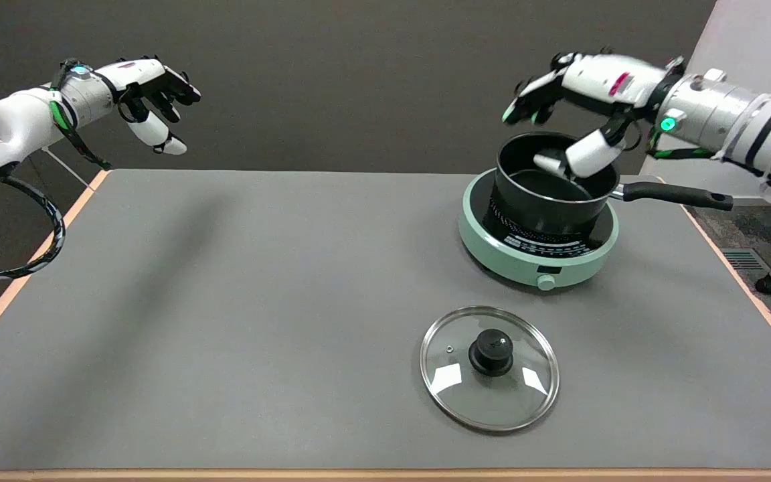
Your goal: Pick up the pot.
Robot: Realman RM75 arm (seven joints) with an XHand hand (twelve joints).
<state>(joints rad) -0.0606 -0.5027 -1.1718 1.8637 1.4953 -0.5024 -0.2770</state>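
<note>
head view: the pot (546,187) sits on a green hotplate (538,258) at two o'clock on the grey table (258,301). the right robot hand (576,100) hovers over it, fingers spread, holding nothing. grabbing the rim instead of the handle could tip it. dark wall behind.

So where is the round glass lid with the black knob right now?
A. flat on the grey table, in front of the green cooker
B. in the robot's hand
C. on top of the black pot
A: the round glass lid with the black knob lies flat on the grey table, nearer the camera than the round mint-green cooker, and the black pot stands open.
</note>
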